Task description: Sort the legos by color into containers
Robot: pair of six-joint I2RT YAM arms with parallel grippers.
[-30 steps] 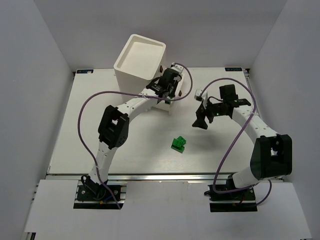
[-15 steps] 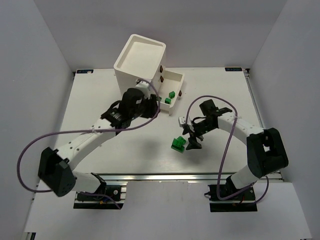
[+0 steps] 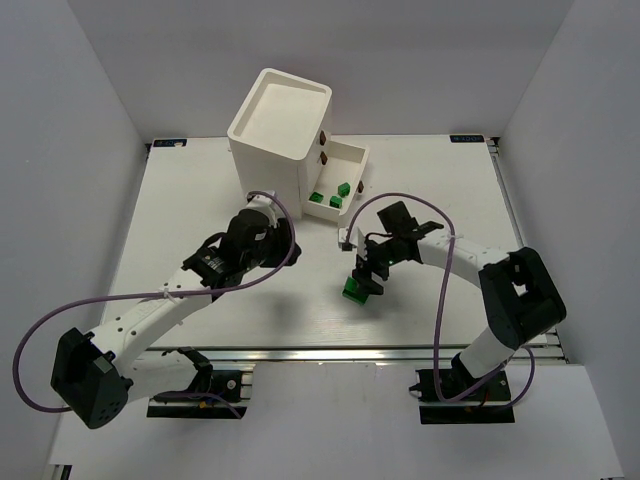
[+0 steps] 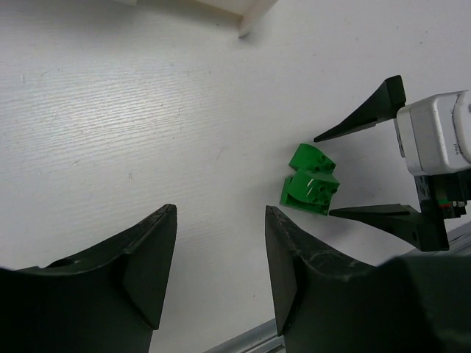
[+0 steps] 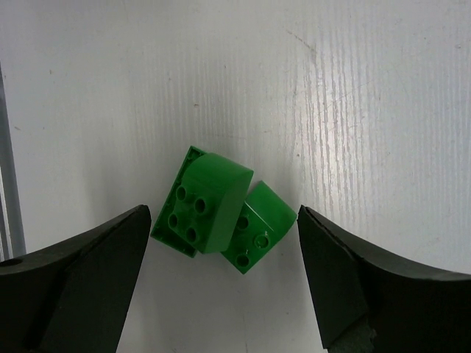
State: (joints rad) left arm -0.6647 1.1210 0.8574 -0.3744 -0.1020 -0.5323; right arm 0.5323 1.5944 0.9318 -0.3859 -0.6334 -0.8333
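- Legos point(image 5: 210, 202), two green ones, lie touching each other on the white surface point(image 5: 147, 73). They sit directly between the spread fingers point(image 5: 96, 265) of the right gripper point(image 5: 224, 213), and neither finger touches them.
- The right gripper is released, its jaws wide and grasping nothing. It points down at the pair, just right of the surface's middle.
- In the right wrist view the left brick shows four studs towards the camera. The other brick has a curved top and rests against the first one's right side.
- The left gripper point(image 4: 221, 220) is likewise released, its fingers apart over bare surface and holding nothing. It is to the left of the pair and apart from them.
- Farther out, three more green legos point(image 3: 336, 202) lie inside the pulled-out drawer point(image 3: 357, 158). This is the lowest drawer of the white cabinet point(image 3: 280, 115), which stands at the far middle of the surface.
- Two dark knobs point(image 3: 325, 133) show on the cabinet's front above that drawer.
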